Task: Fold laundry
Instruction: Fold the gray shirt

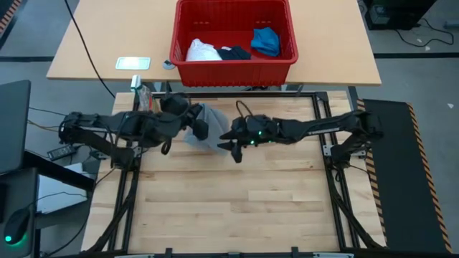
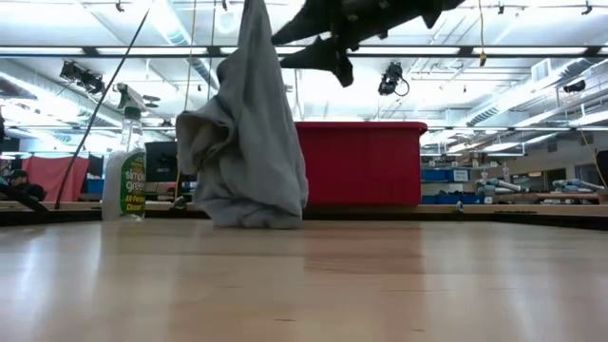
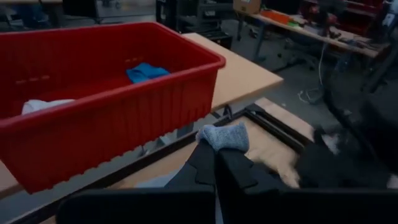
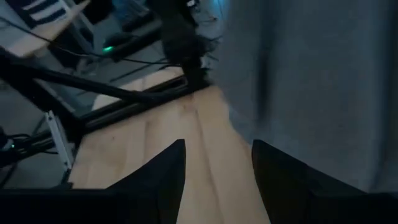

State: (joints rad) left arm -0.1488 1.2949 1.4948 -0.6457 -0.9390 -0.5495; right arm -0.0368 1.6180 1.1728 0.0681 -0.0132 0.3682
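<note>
Grey T-shirt (image 2: 245, 142) top cut off

Bright ceiling strip lights glare in the low view; wrist views dim, motion-blurred

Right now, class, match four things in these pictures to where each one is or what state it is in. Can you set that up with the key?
1. soft grey T-shirt
2. bright blue garment
3. left gripper
4. right gripper

A. lying in the red plastic basket
B. shut on cloth
C. open, holding nothing
D. hanging, hem bunched on the wooden table

Pairs: 1-D, 2-A, 3-B, 4-C
</note>
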